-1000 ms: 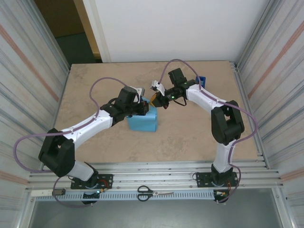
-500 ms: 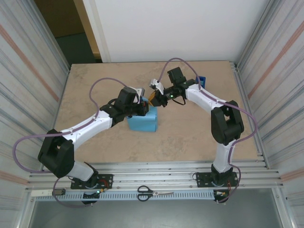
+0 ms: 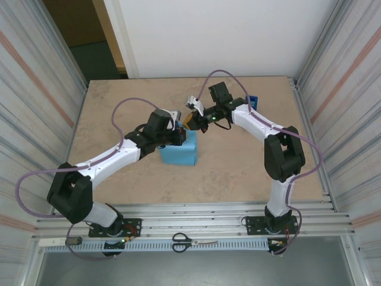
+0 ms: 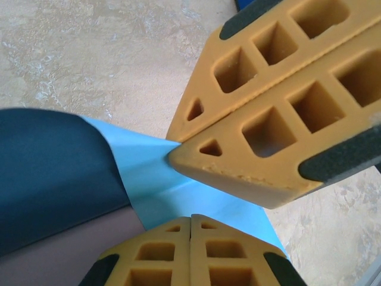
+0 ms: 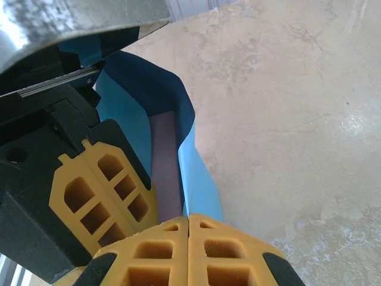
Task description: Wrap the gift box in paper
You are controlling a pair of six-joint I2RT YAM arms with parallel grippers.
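The box (image 5: 164,156) sits near the middle of the surface (image 3: 238,173), with the paper (image 3: 178,156) folded round most of it. In the wrist views a mauve strip of the box shows where the wrap is open at one end.

The left arm (image 3: 113,156) has its left jaws shut, tips together, at that open end, just over the bare box and a sky-blue flap. The right arm (image 3: 256,122) reaches in from the other side. Its right jaws are shut too, and the flap rises to a peak at their tip. They seem to pinch the flap's edge, though the contact sits too close to the lens to be sure.

The main risk is a tear. The sheet is thin, the hold is on a narrow bit of edge, and a pull against the left jaws' hold could rip it at the peak.

The flap could also slip out if the pinch is only partial. It would then spring back and leave the end open.

The two sets of jaws are nearly touching, so any sideways move may knock one against the other and shift the box inside its wrap.

A hard pull could drag the whole light parcel across the surface and loosen the folds already made.

The tape dispenser (image 3: 252,100) stands well apart by the far right edge, so I judge that nothing but the jaws holds this fold.
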